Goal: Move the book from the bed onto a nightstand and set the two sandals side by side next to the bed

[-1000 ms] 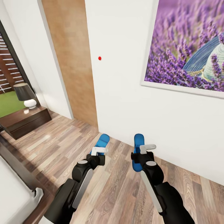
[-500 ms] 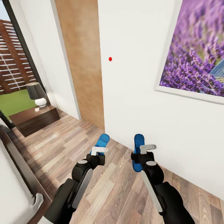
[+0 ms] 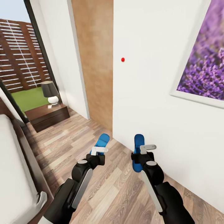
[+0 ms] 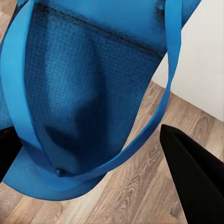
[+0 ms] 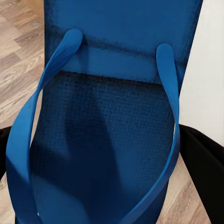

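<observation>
1. Two bright blue sandals are held up in front of the robot, one per arm: the left sandal (image 3: 101, 142) in the left gripper (image 3: 99, 151), the right sandal (image 3: 137, 151) in the right gripper (image 3: 147, 148). Both grippers are clamped on their sandals.
2. The wrist views add detail: the left sandal's (image 4: 88, 102) textured sole and thong strap, with a black finger (image 4: 196, 177) beside it; the right sandal (image 5: 112, 140) likewise, seen close.
3. Beneath them is wood-plank floor (image 3: 115, 193); a white wall (image 3: 149, 93) stands just ahead, carrying one lavender picture (image 3: 205, 68) and a small red dot (image 3: 123, 59).
4. On the left are the bed (image 3: 12, 174), one brown door (image 3: 96, 62), and one nightstand (image 3: 46, 115) bearing one lamp (image 3: 50, 92).
</observation>
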Available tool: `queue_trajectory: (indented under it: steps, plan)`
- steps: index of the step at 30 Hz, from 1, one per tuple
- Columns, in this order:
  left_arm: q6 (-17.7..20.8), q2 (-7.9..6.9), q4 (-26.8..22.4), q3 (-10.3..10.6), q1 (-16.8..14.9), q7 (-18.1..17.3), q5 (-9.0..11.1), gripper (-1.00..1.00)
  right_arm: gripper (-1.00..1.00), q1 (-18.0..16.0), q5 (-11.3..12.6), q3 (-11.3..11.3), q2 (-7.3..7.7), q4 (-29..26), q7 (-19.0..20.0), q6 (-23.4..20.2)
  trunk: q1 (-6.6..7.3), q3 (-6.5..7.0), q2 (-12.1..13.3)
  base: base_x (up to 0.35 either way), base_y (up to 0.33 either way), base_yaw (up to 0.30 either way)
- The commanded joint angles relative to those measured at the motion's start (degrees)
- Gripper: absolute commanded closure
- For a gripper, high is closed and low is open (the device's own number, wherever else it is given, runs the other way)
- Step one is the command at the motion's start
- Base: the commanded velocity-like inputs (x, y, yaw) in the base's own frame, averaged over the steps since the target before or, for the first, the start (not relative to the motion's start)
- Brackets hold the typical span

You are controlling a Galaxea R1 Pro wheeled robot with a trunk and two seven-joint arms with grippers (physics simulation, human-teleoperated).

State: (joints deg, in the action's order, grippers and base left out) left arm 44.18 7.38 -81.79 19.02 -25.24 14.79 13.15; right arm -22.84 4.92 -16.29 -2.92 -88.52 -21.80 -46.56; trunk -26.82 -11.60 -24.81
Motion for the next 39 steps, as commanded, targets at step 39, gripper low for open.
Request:
queue_trajectory:
  steps: [39]
  plan:
    - [0.2, 0.01, 0.0, 0.0, -0.1, 0.6, 0.5, 1.00, 1.00, -0.1, 0.5, 0.0, 0.02, -0.1, -0.5, -0.2, -0.06, -0.11, -0.1, 0.308, -0.059, 0.240]
